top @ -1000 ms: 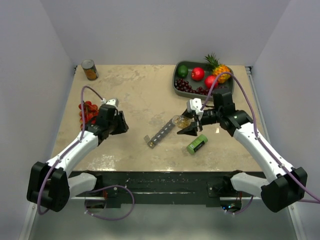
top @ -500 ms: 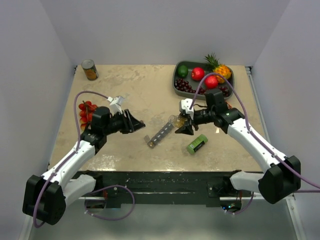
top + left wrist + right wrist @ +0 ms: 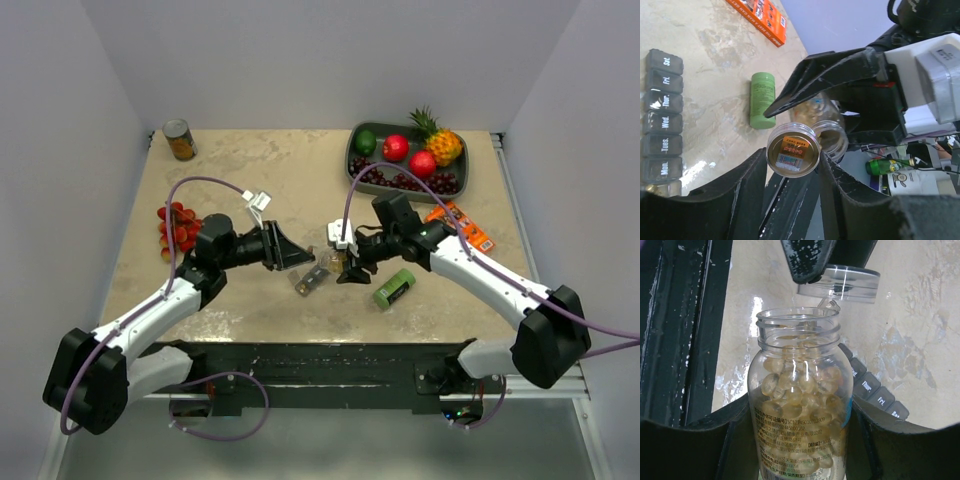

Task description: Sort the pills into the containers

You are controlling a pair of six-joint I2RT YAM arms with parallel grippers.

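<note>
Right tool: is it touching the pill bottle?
Touching. The right wrist view shows the pill bottle clamped on both sides by the right tool.

mon. to sat. — on the containers [image 3: 662, 120]

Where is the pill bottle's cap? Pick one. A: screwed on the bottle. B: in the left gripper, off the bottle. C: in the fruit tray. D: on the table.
B: the left gripper pinches the cap beside the open mouth of the pill bottle, which the right gripper holds.

The right gripper [image 3: 797, 442] clamps the uncapped bottle [image 3: 797, 410] of pills [image 3: 792, 385]; clear lid [image 3: 840, 284] hangs just above; containers [image 3: 875, 390] behind.
</note>
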